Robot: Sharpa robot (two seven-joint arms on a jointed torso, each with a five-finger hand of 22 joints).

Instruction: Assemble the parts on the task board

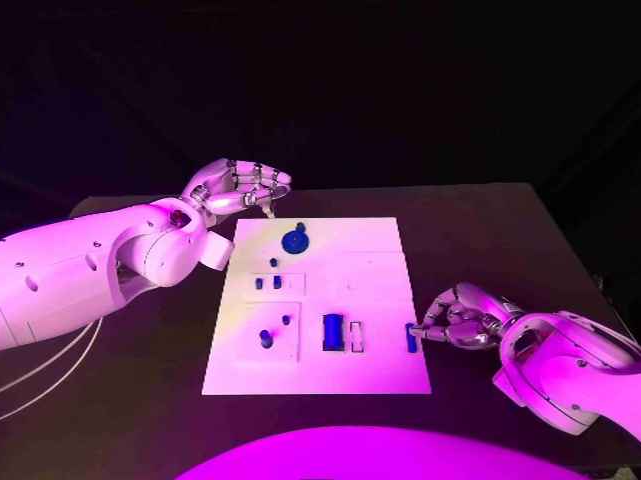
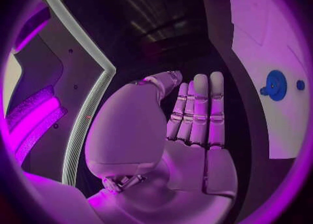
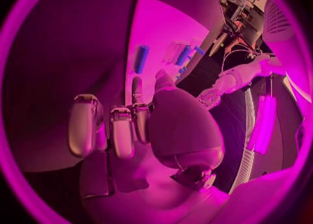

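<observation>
Long blue part [image 1: 411, 338] lies lengthwise along task board [image 1: 363, 250] right edge

The black bench [image 1: 493, 230] carries the white task board [image 1: 371, 250], which lies flat near its middle with its long side running away from the robot. Dark bench surface shows along every edge of the board. The right robot hand [image 1: 457, 318] is just beside the board's right edge, though whether it is in actual contact with the bench is hard to tell.

Magenta light floods a dim scene; wrist views bend at edges.
</observation>
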